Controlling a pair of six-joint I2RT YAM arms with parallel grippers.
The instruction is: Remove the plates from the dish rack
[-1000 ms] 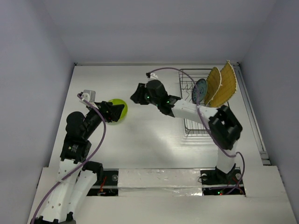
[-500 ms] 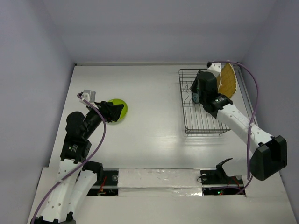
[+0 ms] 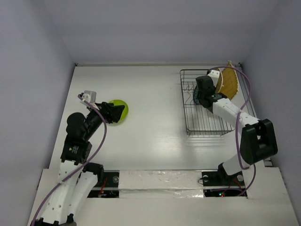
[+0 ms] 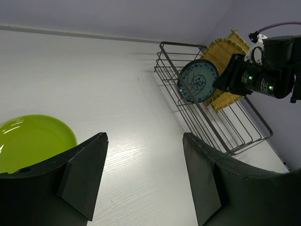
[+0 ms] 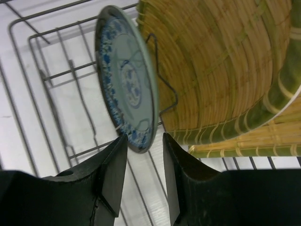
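The dark wire dish rack [image 3: 203,123] stands at the back right. A teal patterned plate [image 5: 126,77] stands upright in it, with two tan bamboo plates [image 5: 221,61] leaning behind. My right gripper [image 5: 144,141] is open, its fingers either side of the teal plate's lower rim. In the top view the right gripper [image 3: 197,96] is over the rack, with the bamboo plates [image 3: 229,81] at the rack's far right. A lime-green plate [image 3: 118,110] lies on the table at the left. My left gripper [image 4: 143,136] is open and empty, just by the green plate [image 4: 33,141].
The rack [image 4: 221,136], teal plate [image 4: 200,81] and right gripper [image 4: 254,77] show far off in the left wrist view. Upright rack tines [image 5: 47,77] stand left of the teal plate. Grey walls enclose the white table [image 3: 150,94] on three sides.
My right arm swung from the middle of the table back to the rack and closed in on the teal plate. The green plate still lies by my left gripper.
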